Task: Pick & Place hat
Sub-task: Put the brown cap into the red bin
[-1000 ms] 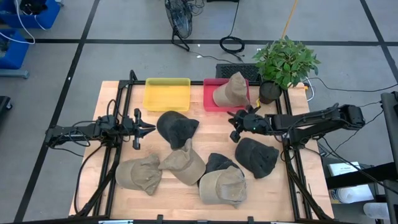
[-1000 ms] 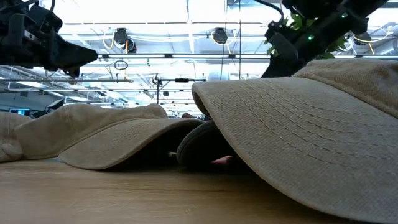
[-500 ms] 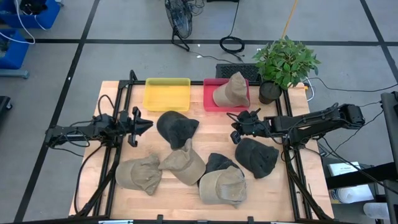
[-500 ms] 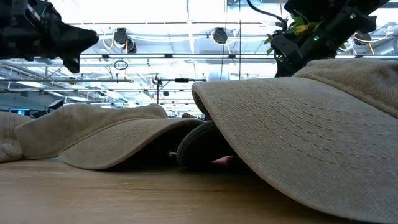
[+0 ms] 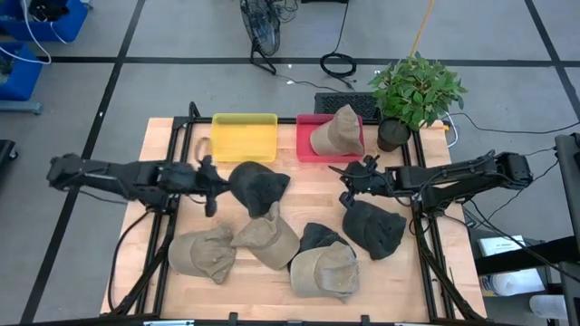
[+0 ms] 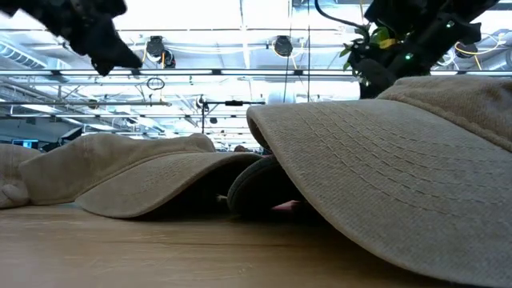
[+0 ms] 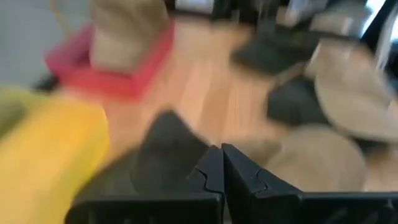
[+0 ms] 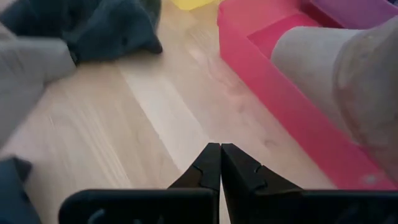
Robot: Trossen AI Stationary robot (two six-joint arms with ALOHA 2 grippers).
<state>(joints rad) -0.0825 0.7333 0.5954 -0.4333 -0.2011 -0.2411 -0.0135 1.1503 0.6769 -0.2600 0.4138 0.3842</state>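
Dark and stretched across the table's left edge, the left arm is seen in the high view with its left gripper clenched on nothing, just beside the left flank of a dark hat. In the left wrist view the two fingers are pressed together, with that dark hat blurred just beyond them. A yellow tray is placed at the back of the wooden table, behind the dark hat. Toward the front edge, a tan hat is laid at the left, a second tan hat just beside it, and a third tan hat further right, overlapping a dark hat. A red tray is set beside the yellow one, and a tan hat is held inside it. The right gripper is found just in front of the red tray, shut and empty, its closed fingers shown above bare wood beside the tray's wall. Another dark hat is laid just in front of this gripper. A potted plant is stood at the table's back right corner.
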